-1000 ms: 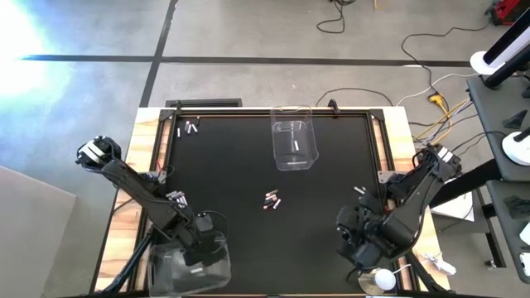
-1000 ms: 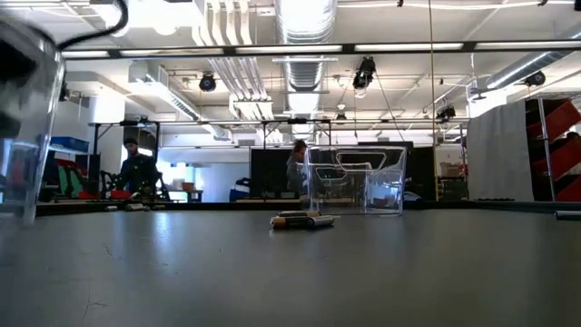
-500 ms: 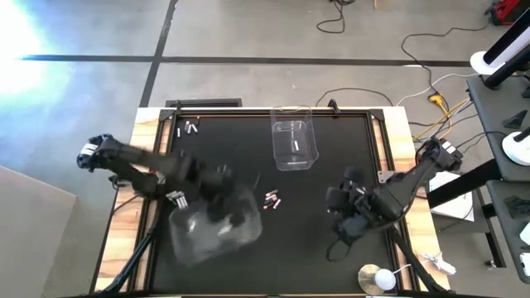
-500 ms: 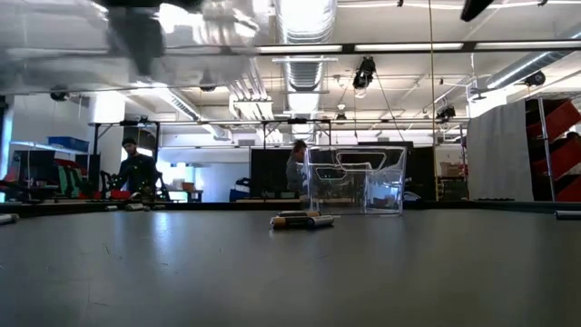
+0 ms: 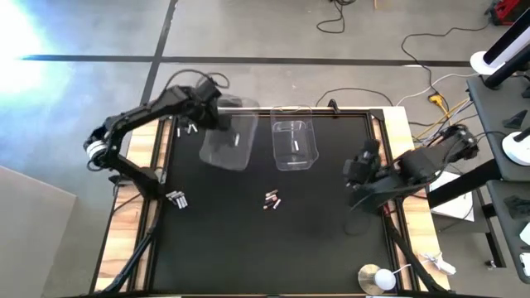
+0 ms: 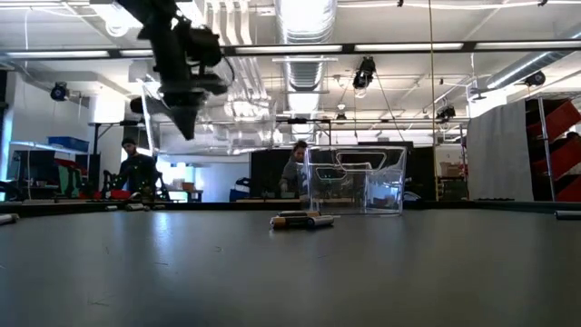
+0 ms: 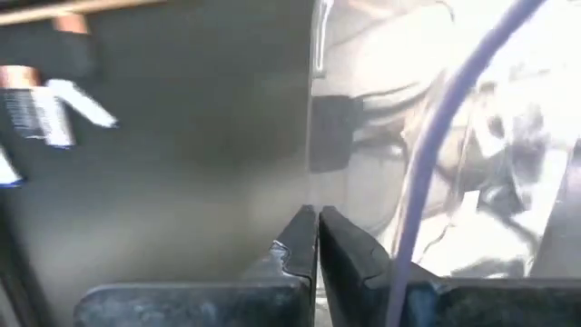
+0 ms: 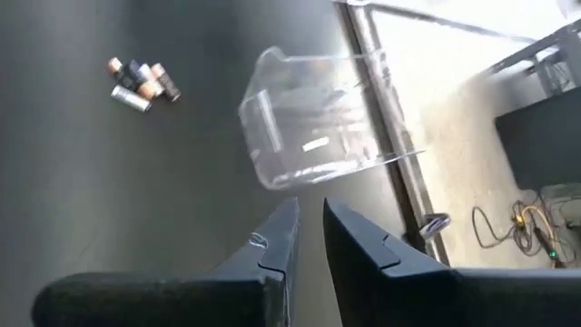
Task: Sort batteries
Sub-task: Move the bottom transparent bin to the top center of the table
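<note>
My left gripper (image 5: 209,113) is shut on a clear plastic tub (image 5: 228,138), which hangs above the table's far left part (image 6: 213,113). A second clear tub (image 5: 295,142) stands on its base at the far middle, with one white battery (image 8: 315,145) inside. Batteries lie in small groups: at the table's middle (image 5: 272,200), at the far left (image 5: 190,128) and at the left edge (image 5: 175,199). My right gripper (image 5: 362,168) hovers over the right side, empty (image 8: 309,218), with only a narrow gap between its fingertips. My left gripper pinches the tub's clear wall at its rim (image 7: 314,186) between its two fingers, one on each face. The fingers come from above, pointing steeply down. The tub hangs below them, tilted and lifted clear of the table (image 6: 204,127).
The black mat has a wooden border (image 5: 149,165) on both sides. A white round object (image 5: 381,278) sits at the near right corner. Cables lie on the floor past the far edge. People (image 6: 136,168) are in the room beyond the table.
My left gripper has swung the clear tub from the near left corner up and across to the far left, turning as it went; the tub now hangs high. My right gripper has risen and gone toward the far edge along the right side.
</note>
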Motion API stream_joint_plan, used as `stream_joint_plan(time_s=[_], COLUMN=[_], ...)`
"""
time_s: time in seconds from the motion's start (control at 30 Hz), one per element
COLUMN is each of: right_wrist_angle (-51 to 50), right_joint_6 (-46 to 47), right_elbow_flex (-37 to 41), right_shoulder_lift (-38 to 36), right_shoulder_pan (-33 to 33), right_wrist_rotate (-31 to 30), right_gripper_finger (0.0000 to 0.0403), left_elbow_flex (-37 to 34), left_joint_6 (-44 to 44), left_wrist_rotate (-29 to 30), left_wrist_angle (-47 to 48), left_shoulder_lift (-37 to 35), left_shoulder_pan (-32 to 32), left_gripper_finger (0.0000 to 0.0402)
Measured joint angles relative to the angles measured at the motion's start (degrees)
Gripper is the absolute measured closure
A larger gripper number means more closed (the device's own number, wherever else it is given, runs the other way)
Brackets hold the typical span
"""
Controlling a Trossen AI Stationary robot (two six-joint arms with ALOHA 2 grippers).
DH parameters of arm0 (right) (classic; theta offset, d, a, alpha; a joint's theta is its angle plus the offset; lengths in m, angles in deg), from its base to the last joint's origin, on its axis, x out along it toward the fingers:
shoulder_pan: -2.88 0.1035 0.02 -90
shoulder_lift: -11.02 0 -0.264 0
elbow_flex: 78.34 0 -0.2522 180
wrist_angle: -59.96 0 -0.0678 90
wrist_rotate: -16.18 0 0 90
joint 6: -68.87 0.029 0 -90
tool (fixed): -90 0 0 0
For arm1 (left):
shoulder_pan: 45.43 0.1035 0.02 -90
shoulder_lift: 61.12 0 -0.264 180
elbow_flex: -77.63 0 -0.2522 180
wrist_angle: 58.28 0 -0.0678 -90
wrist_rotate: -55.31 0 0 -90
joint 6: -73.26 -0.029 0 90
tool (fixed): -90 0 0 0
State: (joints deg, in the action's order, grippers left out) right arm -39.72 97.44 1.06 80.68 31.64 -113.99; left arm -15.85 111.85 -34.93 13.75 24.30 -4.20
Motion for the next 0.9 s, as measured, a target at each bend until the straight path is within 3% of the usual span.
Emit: stream_joint_plan(time_s=[0.23,0.43,0.63,0.9], right_wrist_angle=[-0.4,-0.4,-0.4,-0.4], right_joint_6=[1.2,1.4,7.0,9.2], right_elbow_flex=[0.4,2.9,6.0,10.3], right_shoulder_lift=[-7.7,-9.3,-8.6,-9.0], right_shoulder_pan=[-0.3,-0.3,-0.3,-0.3], right_wrist_rotate=[-0.5,-0.5,0.5,2.9], right_gripper_finger=[0.0358,0.0365,0.0365,0.0365], left_elbow_flex=[1.4,5.0,8.4,8.0], left_joint_6=[7.3,10.1,9.9,6.7], left_wrist_rotate=[-0.9,-8.1,-7.9,-4.7], left_wrist_angle=[-6.1,-5.4,-1.9,-1.7], left_shoulder_lift=[7.1,17.0,22.0,22.2], left_shoulder_pan=[2.1,2.7,2.7,2.0], left_gripper_finger=[0.0401,0.0401,0.0401,0.0401])
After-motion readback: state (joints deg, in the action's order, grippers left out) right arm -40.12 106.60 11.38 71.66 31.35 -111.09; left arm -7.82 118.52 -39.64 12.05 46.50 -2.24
